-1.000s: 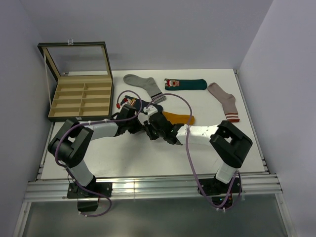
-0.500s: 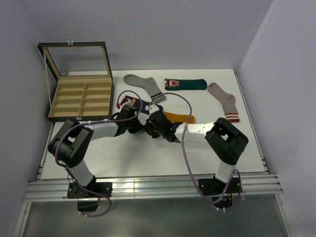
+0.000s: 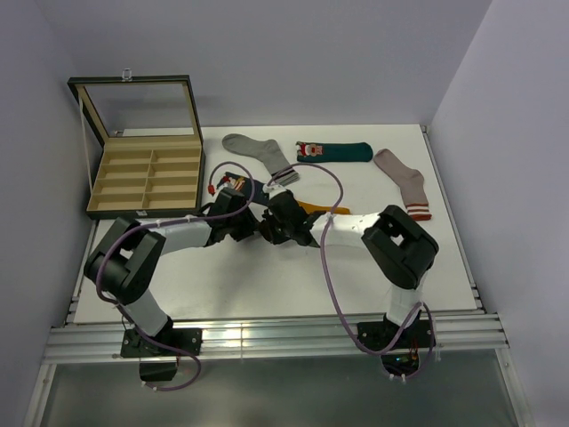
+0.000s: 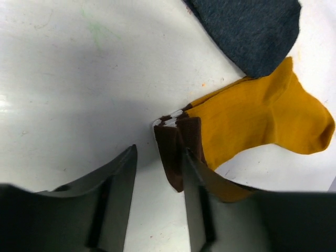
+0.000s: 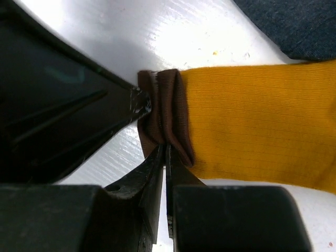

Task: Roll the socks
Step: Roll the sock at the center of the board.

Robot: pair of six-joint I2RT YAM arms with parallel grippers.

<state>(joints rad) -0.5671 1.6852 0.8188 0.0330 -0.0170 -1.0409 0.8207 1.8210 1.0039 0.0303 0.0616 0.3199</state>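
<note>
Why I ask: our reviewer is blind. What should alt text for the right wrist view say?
The right gripper, jaws nearly shut, pinches the folded brown cuff of a mustard sock lying on the white table. A black finger of the other arm touches the cuff from the left; the corner of a navy sock shows top right.

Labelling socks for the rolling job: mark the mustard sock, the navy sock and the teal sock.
mustard sock (image 5: 252,121), right wrist view, orange body beside the cuff.
navy sock (image 4: 247,29), left wrist view, its dark rounded end.
teal sock (image 3: 342,153), top view, plain stretch right of its figure.
</note>
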